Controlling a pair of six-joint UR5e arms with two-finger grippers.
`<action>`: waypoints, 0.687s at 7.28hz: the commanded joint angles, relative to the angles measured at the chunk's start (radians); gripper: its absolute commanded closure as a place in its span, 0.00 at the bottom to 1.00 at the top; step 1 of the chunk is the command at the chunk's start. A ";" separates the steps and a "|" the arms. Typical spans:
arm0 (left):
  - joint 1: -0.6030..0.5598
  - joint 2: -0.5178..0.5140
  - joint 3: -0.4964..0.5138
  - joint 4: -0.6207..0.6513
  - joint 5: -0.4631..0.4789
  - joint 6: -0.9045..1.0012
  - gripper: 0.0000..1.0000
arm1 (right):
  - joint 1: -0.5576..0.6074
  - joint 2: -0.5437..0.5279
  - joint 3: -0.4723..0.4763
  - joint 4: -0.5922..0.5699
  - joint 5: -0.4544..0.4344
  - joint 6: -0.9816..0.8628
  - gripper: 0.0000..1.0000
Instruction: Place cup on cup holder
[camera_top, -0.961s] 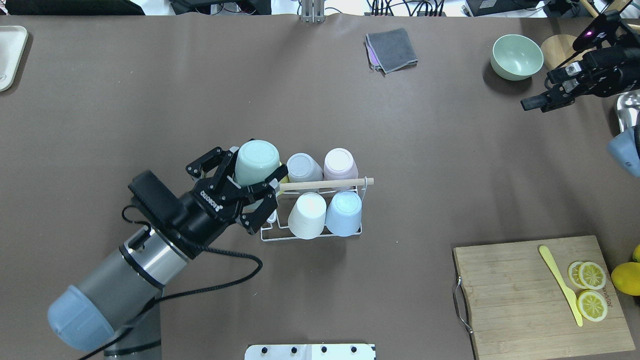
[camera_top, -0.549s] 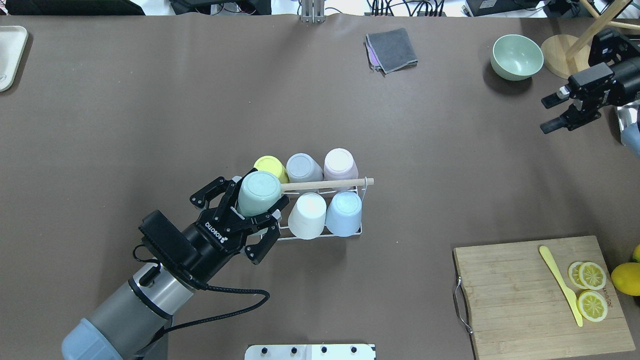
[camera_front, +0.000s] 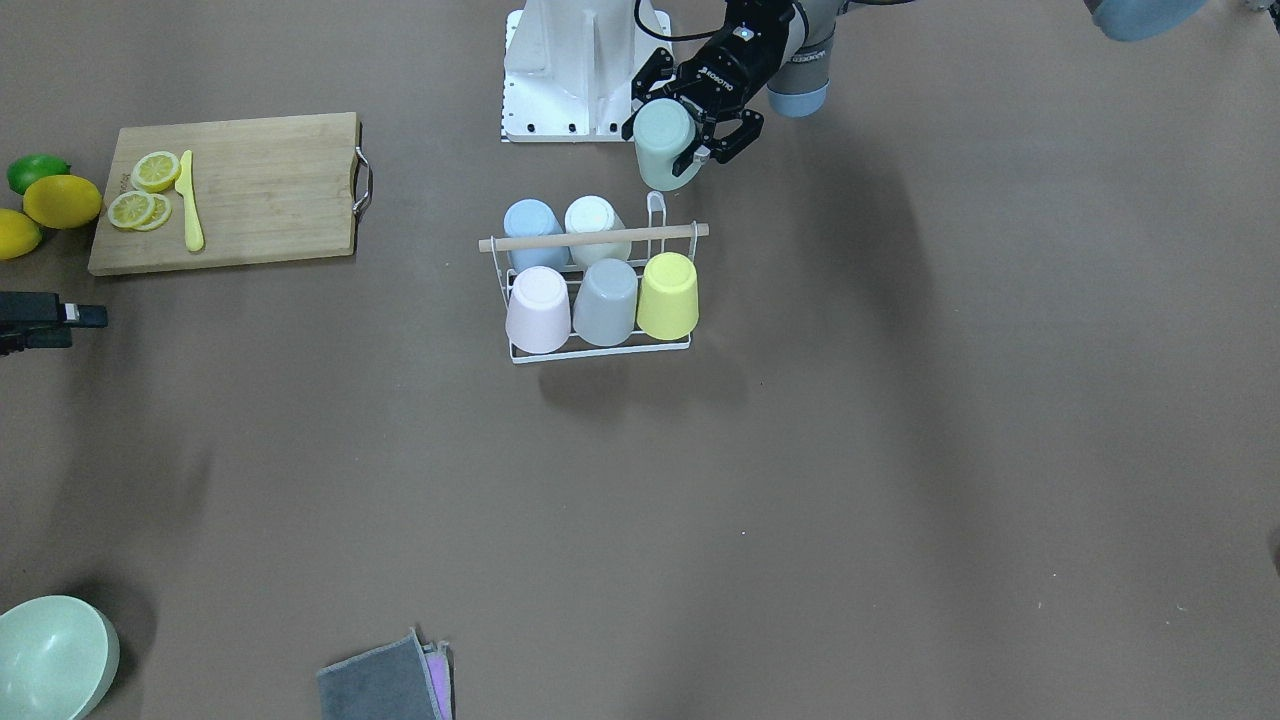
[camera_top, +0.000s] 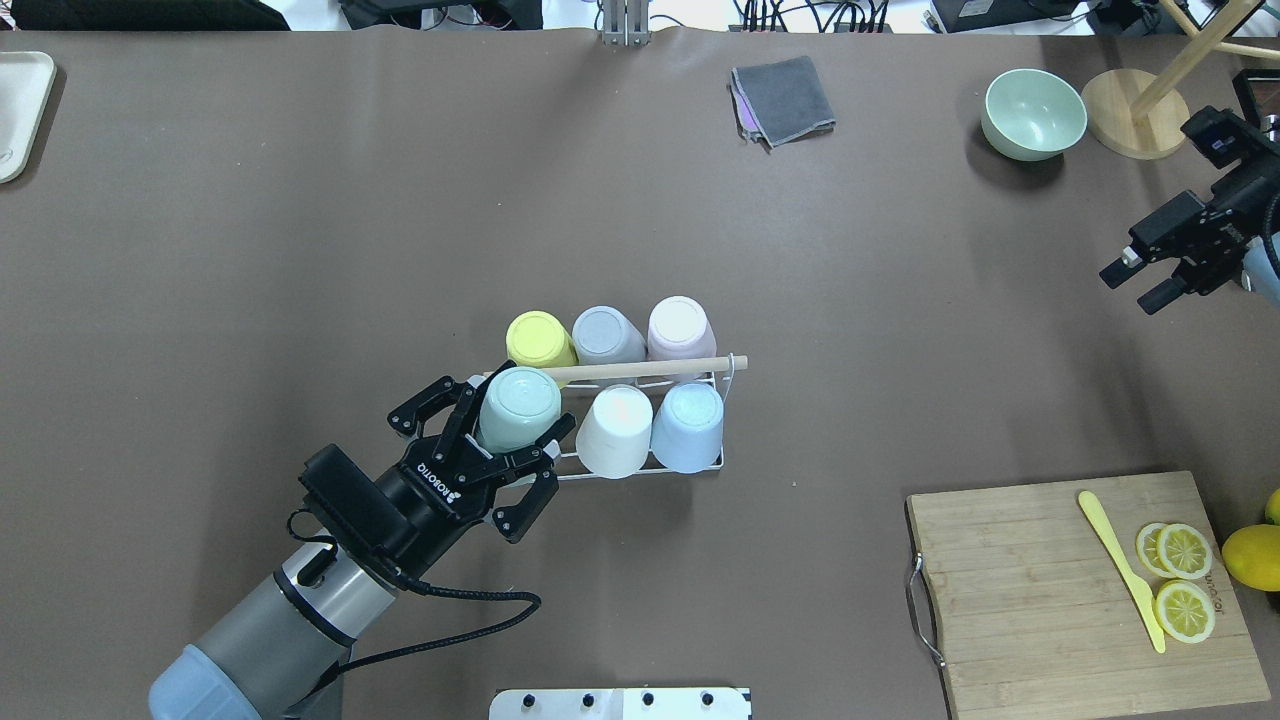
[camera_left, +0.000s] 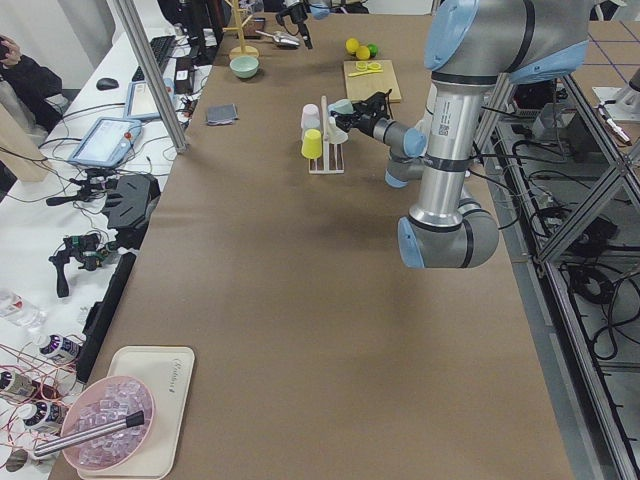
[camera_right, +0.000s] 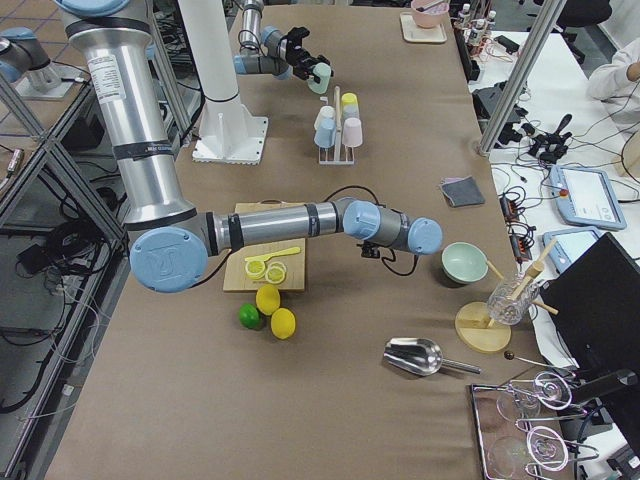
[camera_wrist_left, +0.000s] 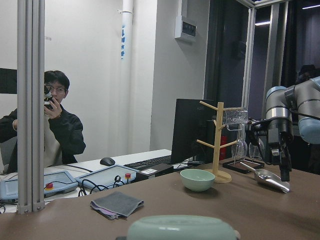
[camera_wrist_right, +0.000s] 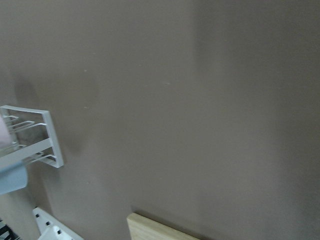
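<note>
A pale mint-green cup (camera_top: 517, 410) was in the black left gripper (camera_top: 521, 406), above a plain brown table (camera_top: 300, 200). The cup holder (camera_top: 650, 369) was white wire with a pale wooden rod. Its far row held a yellow cup (camera_top: 538, 338), a grey cup (camera_top: 605, 334) and a pink cup (camera_top: 678, 325); its near row held a white cup (camera_top: 615, 430) and a light blue cup (camera_top: 690, 427). On the near right, a light wooden board (camera_top: 1050, 600) carried a yellow knife (camera_top: 1120, 570) and yellow lemon slices (camera_top: 1185, 550). At the far right were a mint-green bowl (camera_top: 1033, 112) and a dark grey cloth (camera_top: 785, 98) edged purple.

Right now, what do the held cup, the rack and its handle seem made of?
The cup: likely matte plastic; even mint colour, no glare. The rack: thin white wire, probably coated metal. The handle: pale unpainted rod, apparently wood.
</note>
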 joint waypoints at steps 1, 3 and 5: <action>0.000 -0.002 0.019 -0.002 0.000 -0.001 1.00 | 0.007 0.009 0.007 0.064 -0.258 0.147 0.06; 0.003 -0.008 0.032 0.000 0.000 -0.001 1.00 | 0.022 -0.029 0.022 0.308 -0.522 0.238 0.08; 0.002 -0.011 0.034 0.000 0.000 -0.003 1.00 | 0.032 -0.085 0.025 0.498 -0.578 0.480 0.05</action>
